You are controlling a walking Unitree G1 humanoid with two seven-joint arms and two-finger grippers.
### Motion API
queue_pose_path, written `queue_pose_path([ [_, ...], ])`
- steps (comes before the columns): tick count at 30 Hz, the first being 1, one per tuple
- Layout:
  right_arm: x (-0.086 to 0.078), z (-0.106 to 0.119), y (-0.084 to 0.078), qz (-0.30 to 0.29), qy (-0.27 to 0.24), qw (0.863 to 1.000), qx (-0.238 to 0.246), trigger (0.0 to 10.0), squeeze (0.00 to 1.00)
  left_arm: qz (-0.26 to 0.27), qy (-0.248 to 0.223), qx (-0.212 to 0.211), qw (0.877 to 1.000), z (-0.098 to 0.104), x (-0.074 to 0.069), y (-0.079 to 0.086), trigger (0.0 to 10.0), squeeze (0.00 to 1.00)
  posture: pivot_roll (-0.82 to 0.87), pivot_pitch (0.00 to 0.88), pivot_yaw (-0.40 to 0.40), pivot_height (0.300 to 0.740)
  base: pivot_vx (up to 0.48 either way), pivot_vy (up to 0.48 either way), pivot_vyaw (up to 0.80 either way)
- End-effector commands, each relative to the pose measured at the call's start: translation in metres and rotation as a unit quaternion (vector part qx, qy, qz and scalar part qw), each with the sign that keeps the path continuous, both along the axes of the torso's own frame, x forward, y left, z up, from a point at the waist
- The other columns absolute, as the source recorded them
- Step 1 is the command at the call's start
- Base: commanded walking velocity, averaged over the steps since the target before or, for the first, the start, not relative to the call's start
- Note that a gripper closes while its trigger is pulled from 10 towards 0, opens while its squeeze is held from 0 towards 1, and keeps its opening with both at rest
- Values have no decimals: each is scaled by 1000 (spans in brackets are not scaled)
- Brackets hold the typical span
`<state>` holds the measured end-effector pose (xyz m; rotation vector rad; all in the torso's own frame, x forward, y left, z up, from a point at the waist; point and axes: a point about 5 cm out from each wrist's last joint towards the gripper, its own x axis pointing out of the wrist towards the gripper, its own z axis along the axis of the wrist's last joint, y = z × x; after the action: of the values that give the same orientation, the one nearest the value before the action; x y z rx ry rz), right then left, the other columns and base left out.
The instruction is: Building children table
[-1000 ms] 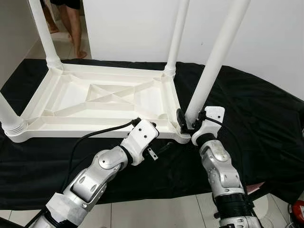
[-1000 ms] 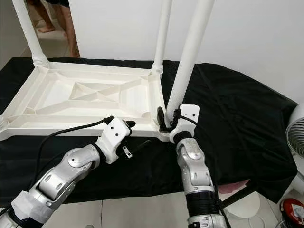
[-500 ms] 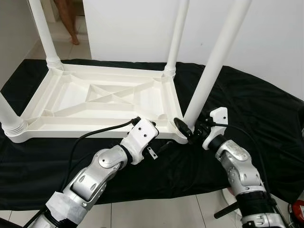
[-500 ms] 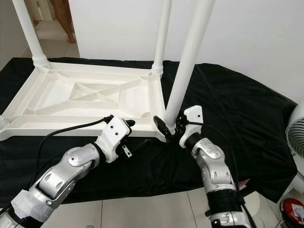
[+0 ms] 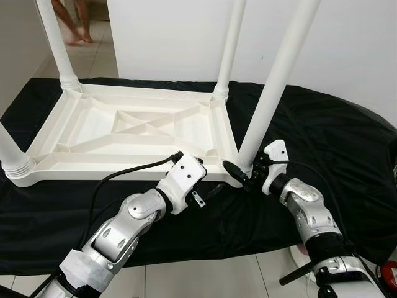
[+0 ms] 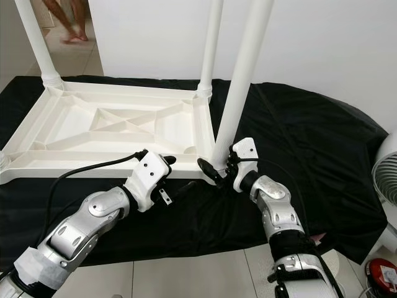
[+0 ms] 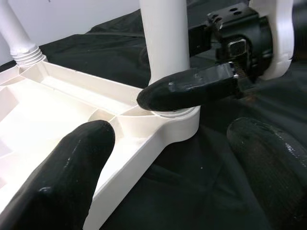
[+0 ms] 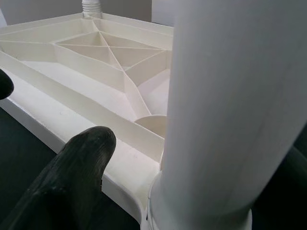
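A white plastic table [image 5: 111,164] lies upside down on a black cloth, with its legs standing up. My right gripper [image 5: 245,169] is at the base of the near right leg [image 5: 273,87] and straddles it. It is open: one finger [image 8: 72,182] stands a little apart from the leg, with table rim showing in the gap. My left gripper [image 5: 208,181] is open at the table's front edge, just left of that corner. One of its fingers [image 7: 72,163] is over the rim and the other [image 7: 268,158] is over the cloth, holding nothing.
The black cloth [image 5: 347,143] covers a raised surface under the table and runs out to the right. Other legs stand at the far left [image 5: 56,43], far right [image 5: 229,49] and near left [image 5: 12,155]. A person's legs [image 5: 71,18] are in the doorway. A fan [image 6: 388,174] stands at right.
My right arm has swung out to the right around the leg's base, and its wrist has turned a little. The left arm has stayed put. The person in the doorway has moved.
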<state>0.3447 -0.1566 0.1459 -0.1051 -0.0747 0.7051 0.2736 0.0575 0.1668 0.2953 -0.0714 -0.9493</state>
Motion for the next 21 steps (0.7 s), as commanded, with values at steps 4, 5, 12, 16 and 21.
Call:
queue_pose_path([
  [4, 5, -7, 13, 32, 5, 999, -11, 2549, 0, -77, 15, 15, 997, 0, -7, -6, 10000, 0, 77, 41, -54, 740, 0, 0, 0],
  [5, 5, -7, 13, 32, 5, 999, -11, 2549, 0, -77, 15, 15, 997, 0, -7, -6, 10000, 0, 77, 41, -54, 740, 0, 0, 0],
  [12, 7, -11, 14, 35, 15, 999, -4, 0, 0, -83, 19, 19, 996, -2, -9, -6, 10000, 0, 80, 39, -52, 740, 0, 0, 0],
  [16, 3, -15, 16, 38, 23, 999, 7, 0, 0, -84, 21, 20, 996, -2, -10, -6, 10000, 0, 80, 39, -52, 740, 0, 0, 0],
  [21, -5, -22, 22, 37, 26, 998, 33, 941, 0, -84, 24, 21, 996, -4, -10, -6, 10000, 0, 78, 43, -61, 740, 0, 0, 0],
])
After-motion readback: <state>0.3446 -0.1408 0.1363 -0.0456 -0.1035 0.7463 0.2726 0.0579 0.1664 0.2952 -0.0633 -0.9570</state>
